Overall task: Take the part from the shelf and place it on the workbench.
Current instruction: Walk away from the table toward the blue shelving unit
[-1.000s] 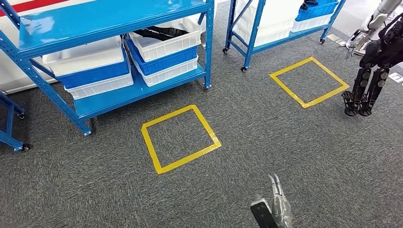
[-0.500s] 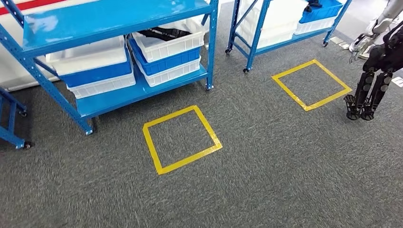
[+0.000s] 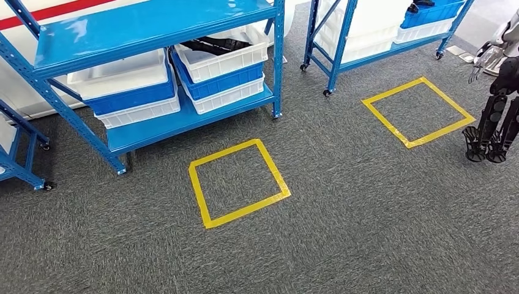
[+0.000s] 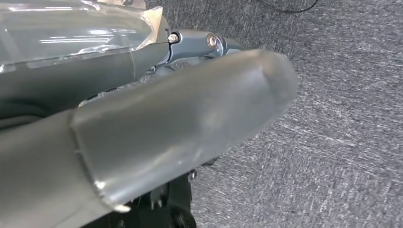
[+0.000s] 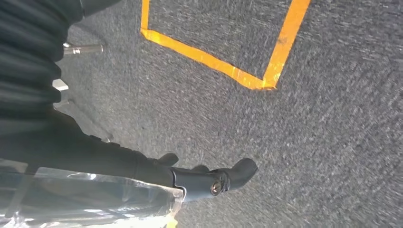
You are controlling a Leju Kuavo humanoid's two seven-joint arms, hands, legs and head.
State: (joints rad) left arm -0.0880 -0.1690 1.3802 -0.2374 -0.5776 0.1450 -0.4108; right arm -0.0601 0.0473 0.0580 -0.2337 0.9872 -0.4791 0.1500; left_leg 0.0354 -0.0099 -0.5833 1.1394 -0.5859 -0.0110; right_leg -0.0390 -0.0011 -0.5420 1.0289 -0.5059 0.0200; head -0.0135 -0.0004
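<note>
1. The right hand (image 5: 209,183) hangs over the carpet holding nothing, fingers loosely extended; the left hand (image 4: 157,123) fills its view too closely, so I cannot tell its state.
2. The dark part (image 3: 215,44) lies in the upper white bin (image 3: 227,58) on the blue shelf (image 3: 153,24).
3. Stopping off the yellow square (image 3: 237,182) could leave the reach short.
4. The shelf deck above may catch a rising arm.

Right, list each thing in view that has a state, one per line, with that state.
Left hand: hanging over the carpet, holding nothing visible; fingers too close to the camera to read.
Right hand: hanging over the carpet, fingers extended, holding nothing.
Upper white bin: on the shelf's lower level, stacked on other bins, open-topped, dark parts inside.
Near yellow square: nothing standing in it.
Other robot: standing upright on the carpet.
</note>
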